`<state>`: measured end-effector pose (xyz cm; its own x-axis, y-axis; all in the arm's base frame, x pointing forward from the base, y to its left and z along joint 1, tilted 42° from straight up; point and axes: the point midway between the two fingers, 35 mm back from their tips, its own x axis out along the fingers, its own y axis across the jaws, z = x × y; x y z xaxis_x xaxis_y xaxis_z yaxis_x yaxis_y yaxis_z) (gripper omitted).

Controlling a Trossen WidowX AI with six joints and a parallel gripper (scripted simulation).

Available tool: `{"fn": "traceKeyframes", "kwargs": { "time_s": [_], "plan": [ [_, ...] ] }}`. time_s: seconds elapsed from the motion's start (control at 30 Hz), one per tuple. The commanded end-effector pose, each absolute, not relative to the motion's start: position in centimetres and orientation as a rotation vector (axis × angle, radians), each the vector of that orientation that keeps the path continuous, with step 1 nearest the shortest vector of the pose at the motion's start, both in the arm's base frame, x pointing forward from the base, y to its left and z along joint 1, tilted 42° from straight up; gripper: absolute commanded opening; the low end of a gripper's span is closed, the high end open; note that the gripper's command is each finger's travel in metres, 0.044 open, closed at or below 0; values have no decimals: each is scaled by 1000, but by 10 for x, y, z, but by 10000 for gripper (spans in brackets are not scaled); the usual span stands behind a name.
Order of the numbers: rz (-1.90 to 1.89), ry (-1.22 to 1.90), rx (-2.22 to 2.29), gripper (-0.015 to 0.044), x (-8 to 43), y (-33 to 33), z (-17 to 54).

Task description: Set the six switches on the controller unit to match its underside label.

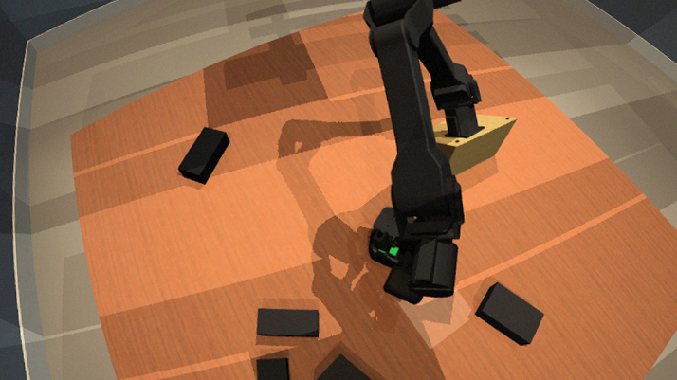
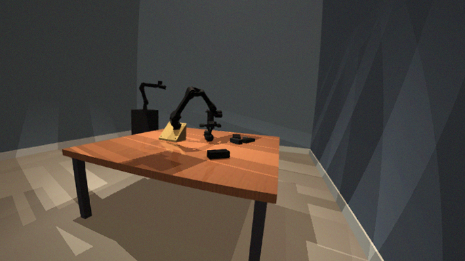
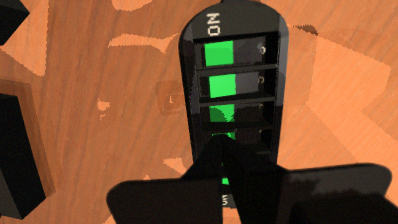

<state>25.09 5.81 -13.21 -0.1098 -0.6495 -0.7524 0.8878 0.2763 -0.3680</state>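
Controller unit, dark grey, round-ended, hard-looking (image 1: 386, 259) (image 2: 208, 135) (image 3: 245, 17), on the wood-grained orange surface (image 1: 193, 237) (image 2: 230, 172) (image 3: 125, 125), beneath the black fingers (image 1: 405, 237) (image 2: 209, 130), which are together, empty. Probably light, stiff, apt to slide if pushed; best gripped across its long sides. Rocker switches, green-and-dark (image 1: 394, 251) (image 3: 219, 53): small, smooth, flat-faced.

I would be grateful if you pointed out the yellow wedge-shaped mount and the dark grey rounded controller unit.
Yellow wedge-shaped mount (image 1: 476, 152) (image 2: 169, 133): top view, front side; exterior view, sloping face.
Dark grey rounded controller unit (image 1: 381, 255) (image 2: 209, 137) (image 3: 242, 19): top view, rounded end; exterior view, body; wrist view, end beyond the switches.
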Motion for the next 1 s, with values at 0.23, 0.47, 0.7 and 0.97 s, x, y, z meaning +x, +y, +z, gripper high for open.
{"fn": "traceKeyframes", "kwargs": {
  "time_s": [0.23, 0.47, 0.7, 0.97],
  "plan": [
    [-1331, 1041, 286, 0, 249, 57, -132],
    [-1330, 1042, 287, 0, 254, 85, -101],
    [-1330, 1042, 287, 0, 254, 86, -98],
    [-1332, 1042, 284, 0, 244, 66, -82]
  ]
}}
